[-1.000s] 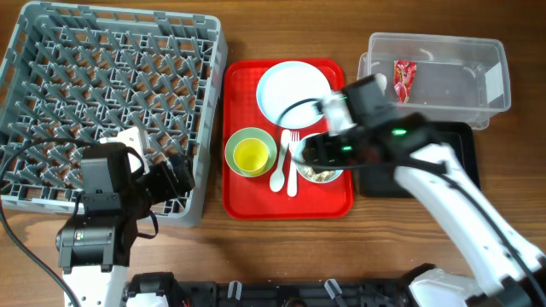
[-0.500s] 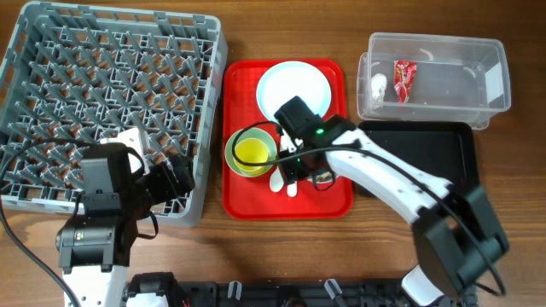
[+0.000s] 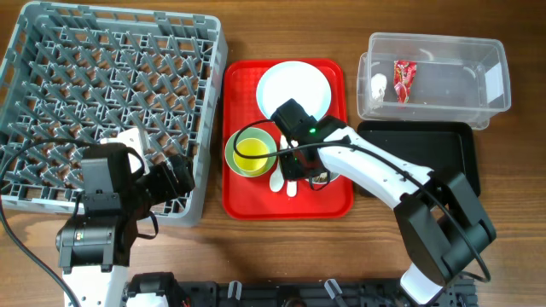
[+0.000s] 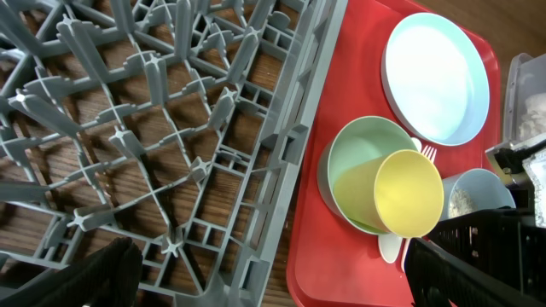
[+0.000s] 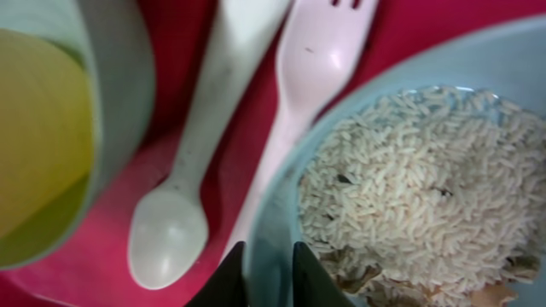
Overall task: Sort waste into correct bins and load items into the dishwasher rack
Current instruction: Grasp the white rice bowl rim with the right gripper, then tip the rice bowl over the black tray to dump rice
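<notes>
- Large square grey plastic rack with upright pegs [image 3: 111, 51]: stands on the far-left part of the wooden desk [image 3: 512, 213].
- Left hand [image 3: 177, 173]: hangs over the near right corner of the rack. Its fingers are spread wide apart and grip nothing.
- Flat red rectangular tray [image 3: 241, 198]: lies just beside the rack's right wall.
- Pale round plate [image 3: 293, 89]: lies flat on the far half of the red tray.
- Light green bowl [image 4: 350, 166]: stands on the near left part of the red tray, just in front of the plate.
- Small yellow cup [image 4: 409, 192]: sits inside the green bowl, leaning in the left wrist view.
- White plastic spoon [image 5: 171, 230] and white plastic fork [image 5: 316, 51]: lie side by side on the red tray, between the green bowl and the blue bowl. The fork runs close against the blue bowl's wall.
- Light blue bowl [image 5: 277, 213]: stands on the near right part of the red tray, largely hidden from above by the right arm.
- White-beige rice grains [image 5: 409, 196]: heaped inside the blue bowl.
- Right hand [image 5: 266, 266]: sits low at the blue bowl's left rim. Its fingers are close together, one on each side of the wall, seemingly pinching it, though the contact lies at the frame's edge.
- Clear rectangular plastic tub [image 3: 478, 60]: stands at the far right of the desk.
- Crinkled red snack wrapper [image 3: 403, 79] and small white crumpled scrap [image 3: 378, 83]: lie inside the tub, at its left end.
- Shallow black rectangular tray [image 3: 431, 145]: lies just in front of the tub, to the right of the red tray.
</notes>
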